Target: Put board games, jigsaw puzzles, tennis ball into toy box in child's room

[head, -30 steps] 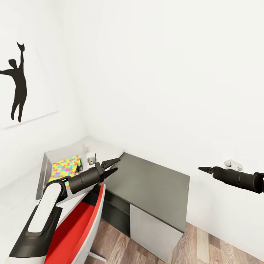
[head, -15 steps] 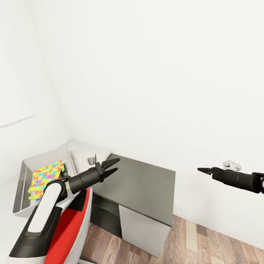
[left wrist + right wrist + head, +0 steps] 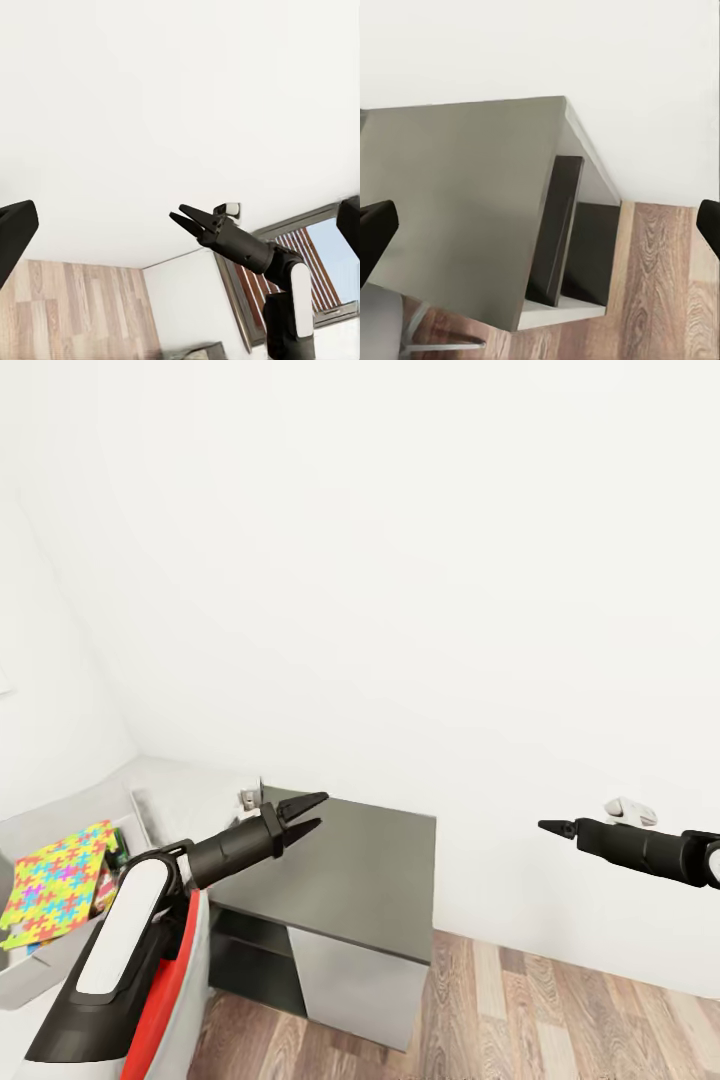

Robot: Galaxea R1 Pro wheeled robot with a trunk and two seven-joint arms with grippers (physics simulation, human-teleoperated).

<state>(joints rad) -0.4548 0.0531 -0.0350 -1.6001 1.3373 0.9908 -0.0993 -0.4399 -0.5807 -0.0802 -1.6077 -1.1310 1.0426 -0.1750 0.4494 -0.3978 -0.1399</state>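
From the head view, your left end effector (image 3: 306, 814) hung parted and empty over the table (image 3: 370, 860), the jigsaw puzzle (image 3: 55, 880) behind it. Your right end effector (image 3: 553, 826) looked open. From the left wrist view, the right end effector (image 3: 184, 218) showed slightly parted.

Both robot arms reach forward, level and apart. The left arm, white along the forearm and black at the wrist, ends in the left pincer (image 3: 305, 814), whose two pointed black fingers stand slightly parted with nothing between them, poised above the far left part of the dark grey table (image 3: 360, 880). The right pincer (image 3: 552, 826) hangs in open air well to the right of that table, its tips parted and empty.
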